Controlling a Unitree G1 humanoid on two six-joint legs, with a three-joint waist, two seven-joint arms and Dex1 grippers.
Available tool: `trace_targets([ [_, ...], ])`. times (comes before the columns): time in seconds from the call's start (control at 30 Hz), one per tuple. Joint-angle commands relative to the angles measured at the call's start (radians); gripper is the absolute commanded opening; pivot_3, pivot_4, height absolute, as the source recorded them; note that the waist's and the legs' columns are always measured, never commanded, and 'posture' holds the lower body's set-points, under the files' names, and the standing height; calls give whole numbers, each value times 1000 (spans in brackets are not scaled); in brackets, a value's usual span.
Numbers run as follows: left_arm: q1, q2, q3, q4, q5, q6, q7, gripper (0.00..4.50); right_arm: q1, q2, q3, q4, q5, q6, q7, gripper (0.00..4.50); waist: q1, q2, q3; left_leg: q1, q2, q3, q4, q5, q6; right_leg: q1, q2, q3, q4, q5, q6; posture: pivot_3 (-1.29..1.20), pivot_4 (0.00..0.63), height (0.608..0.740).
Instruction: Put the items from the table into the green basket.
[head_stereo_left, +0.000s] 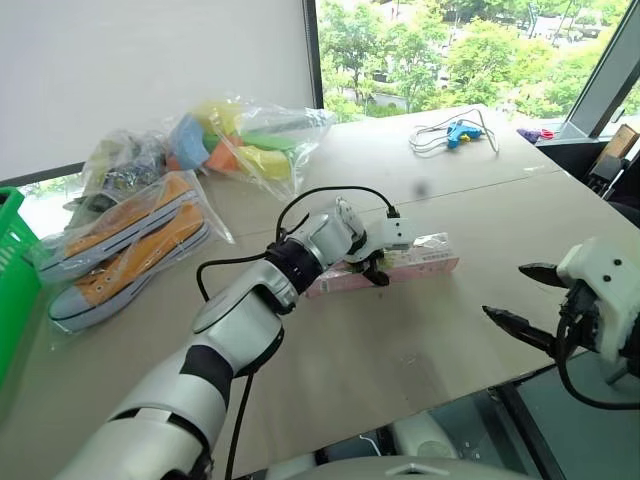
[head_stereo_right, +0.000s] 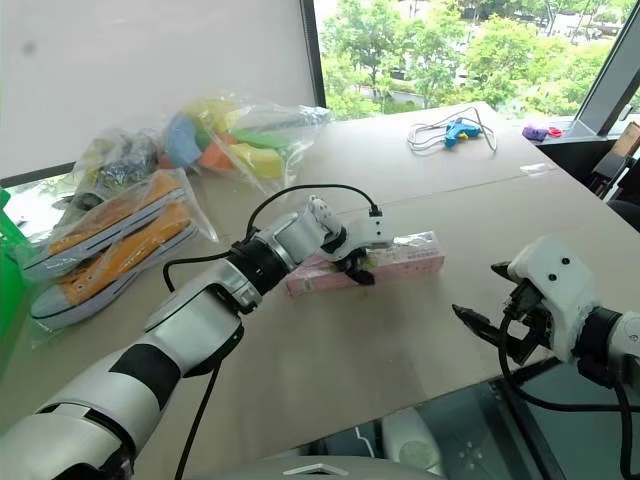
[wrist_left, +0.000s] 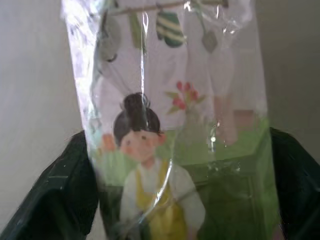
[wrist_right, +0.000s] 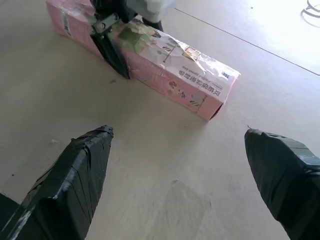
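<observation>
The long flat pink box (head_stereo_left: 425, 262) lies on the tan table (head_stereo_left: 400, 340), near its middle. My left gripper (head_stereo_left: 375, 268) comes down on it from above, one black finger beside each long side, still open but closing on the box (wrist_left: 175, 100). The box rests flat on the board. My right gripper (head_stereo_left: 505, 290) hovers open near the table's front edge, to the right of the box, with nothing between its fingers (wrist_right: 80, 170). A clear bag of orange-and-white shoes (head_stereo_left: 125, 245) and clear bags of colourful pieces (head_stereo_left: 250, 140) lie at the back left. The green basket (head_stereo_left: 12, 270) stands at the far left.
A blue glue gun with a coiled white cable (head_stereo_left: 460, 132) lies at the back right of the table. A black cable (head_stereo_left: 320, 195) loops over my left wrist. The table's front edge runs just below my right gripper.
</observation>
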Motion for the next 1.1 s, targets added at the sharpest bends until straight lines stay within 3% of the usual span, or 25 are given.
trace_targets([
  [0.03, 14, -8, 15, 9, 32, -22, -6, 2064, -16, -9, 7, -2, 10, -39, -11, 4500, 3, 0, 0, 0, 0, 0, 0, 0, 0, 0, -1, 0, 0, 0, 0, -347, 54, 740],
  [0.13, 40, 20, 73, -59, 9, -18, -31, 1476, -41, -21, 43, 22, 12, -64, -12, 4500, 2, 0, 0, 1, -2, 1, 0, 0, 0, 1, -5, 0, 0, -1, 0, -325, 49, 740],
  [0.4, 106, 213, 360, -414, -138, 317, -48, 1476, -243, 7, 215, 99, 21, -149, -48, 4500, -1, 0, 8, 1, 0, 5, -1, 0, 0, -3, -1, 6, 2, 1, 4, -225, 32, 740],
  [0.5, 156, 301, 551, -524, -207, 469, 19, 1476, -413, 51, 369, 165, -16, -210, -42, 4500, 9, 0, 8, 1, 1, 4, -2, 0, 0, -3, 2, 6, 1, 1, 4, -144, 22, 740],
  [0.6, 174, 353, 804, -571, -229, 546, 188, 1476, -655, 167, 570, 287, -80, -263, -29, 4500, 34, 0, 8, 2, 2, 4, -3, 0, 0, -3, 3, 7, 2, 1, 4, -26, 9, 740],
  [0.67, 158, 354, 949, -558, -227, 488, 336, 1476, -801, 257, 670, 384, -113, -278, -13, 4500, 60, 0, 9, 3, 2, 4, -2, 0, 0, -4, 3, 8, 3, 2, 4, 48, 3, 740],
  [0.73, 139, 380, 1002, -534, -189, 433, 465, 1476, -911, 323, 743, 472, -155, -294, 1, 4500, 105, 0, 9, 3, 2, 3, -2, 0, 0, -5, 4, 9, 4, 2, 4, 100, 0, 740],
  [0.83, 137, 503, 1069, -473, -138, 320, 588, 1476, -1106, 450, 829, 633, -184, -305, 50, 4500, 177, -2, 8, -2, 2, 5, -2, 0, 0, -11, 4, 10, 6, 5, -1, 166, 0, 740],
  [0.93, 142, 647, 1098, -369, -103, 205, 653, 1476, -1245, 536, 864, 758, -205, -322, 105, 4500, 225, -4, 6, -12, -2, 9, -2, 3, -5, -25, 1, 14, 16, 5, -2, 217, 0, 740],
  [1.1, 139, 785, 1091, -209, -104, 67, 653, 1476, -1327, 592, 858, 854, -227, -337, 154, 4500, 323, -19, -4, -27, -5, 4, -1, 3, -6, -36, -5, 7, 17, 6, -3, 267, 0, 740],
])
